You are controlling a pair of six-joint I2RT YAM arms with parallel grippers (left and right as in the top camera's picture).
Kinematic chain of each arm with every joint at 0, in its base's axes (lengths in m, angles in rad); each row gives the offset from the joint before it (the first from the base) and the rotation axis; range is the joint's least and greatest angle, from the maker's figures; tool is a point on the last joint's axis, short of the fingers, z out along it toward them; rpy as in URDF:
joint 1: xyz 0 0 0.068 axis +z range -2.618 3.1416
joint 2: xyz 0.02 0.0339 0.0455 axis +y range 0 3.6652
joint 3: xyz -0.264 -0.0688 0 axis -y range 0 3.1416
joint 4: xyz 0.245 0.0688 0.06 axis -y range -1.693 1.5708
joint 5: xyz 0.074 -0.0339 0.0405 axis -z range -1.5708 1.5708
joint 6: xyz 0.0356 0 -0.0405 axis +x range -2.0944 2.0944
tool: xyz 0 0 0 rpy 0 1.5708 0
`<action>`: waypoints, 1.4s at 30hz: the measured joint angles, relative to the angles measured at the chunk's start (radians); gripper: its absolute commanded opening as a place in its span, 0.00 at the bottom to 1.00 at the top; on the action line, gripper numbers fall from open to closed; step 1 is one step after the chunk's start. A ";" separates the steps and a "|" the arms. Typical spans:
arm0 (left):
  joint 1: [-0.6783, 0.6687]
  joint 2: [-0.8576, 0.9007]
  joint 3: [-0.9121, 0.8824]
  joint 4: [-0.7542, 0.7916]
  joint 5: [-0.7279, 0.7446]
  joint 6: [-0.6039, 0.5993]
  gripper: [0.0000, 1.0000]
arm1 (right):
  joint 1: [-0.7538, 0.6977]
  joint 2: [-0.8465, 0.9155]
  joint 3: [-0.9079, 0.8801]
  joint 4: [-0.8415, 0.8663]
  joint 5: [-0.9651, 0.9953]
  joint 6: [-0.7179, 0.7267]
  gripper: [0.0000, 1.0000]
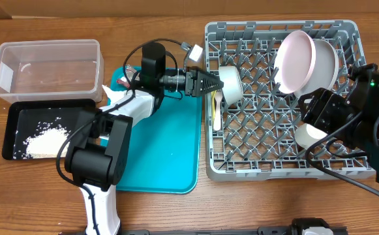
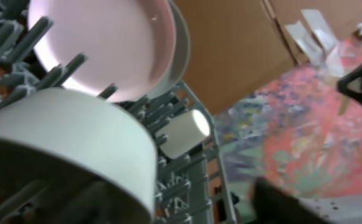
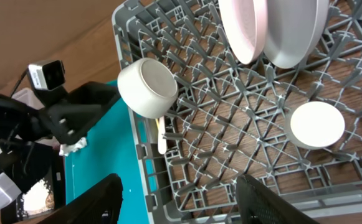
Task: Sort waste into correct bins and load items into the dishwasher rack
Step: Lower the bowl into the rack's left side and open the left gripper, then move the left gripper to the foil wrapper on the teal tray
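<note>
The grey dishwasher rack (image 1: 277,153) fills the right side. A pale pink plate (image 1: 293,62) and a white plate (image 1: 327,62) stand on edge at its back. The small white bowl (image 1: 230,83) lies on its side at the rack's left edge, with the pale yellow spoon (image 1: 217,109) just below it. My left gripper (image 1: 207,83) is at the bowl, its jaws spread wide; the bowl (image 2: 68,143) fills the lower left of that wrist view. The white cup (image 3: 318,124) sits in the rack. My right gripper (image 3: 181,208) hangs open above the rack's right side, holding nothing. The napkin is out of sight.
The clear tub (image 1: 45,52) stands at the far left, and the black tray (image 1: 19,111) in front of it holds white rice (image 1: 44,140). The teal tray (image 1: 166,153) lies between the bins and the rack, with a crinkled silver wrapper (image 3: 75,144) on it under the left arm.
</note>
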 measured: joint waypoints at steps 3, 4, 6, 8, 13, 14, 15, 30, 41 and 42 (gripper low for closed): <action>0.018 -0.001 0.000 0.031 0.020 -0.040 1.00 | 0.000 0.000 0.000 0.000 0.000 0.000 0.67; 0.025 -0.005 0.000 0.031 0.022 -0.050 1.00 | 0.000 0.000 0.000 0.000 0.000 0.000 0.68; 0.042 -0.020 0.000 0.030 0.021 -0.071 1.00 | 0.000 0.000 0.000 -0.001 0.000 0.000 0.70; 0.066 -0.056 0.000 0.029 0.019 -0.090 1.00 | 0.000 0.000 0.000 0.000 0.000 0.000 0.72; 0.114 -0.212 0.000 -0.042 -0.011 -0.113 1.00 | 0.000 0.000 0.000 0.000 0.000 0.000 0.74; 0.124 -0.253 0.001 -0.076 -0.022 -0.110 1.00 | 0.000 0.000 0.000 0.000 0.000 0.000 0.74; 0.131 -0.288 0.002 -0.119 -0.033 -0.105 1.00 | 0.000 0.000 0.000 0.000 0.000 0.000 0.75; 0.180 -0.825 0.060 -1.349 -1.009 0.333 1.00 | 0.000 0.000 0.002 0.039 -0.003 -0.049 0.76; 0.181 -0.779 0.070 -1.429 -1.215 0.434 1.00 | 0.002 0.000 0.002 0.060 -0.085 -0.148 0.78; 0.180 -0.750 0.070 -1.430 -1.218 0.437 0.99 | 0.002 0.000 0.002 0.059 -0.088 -0.154 0.78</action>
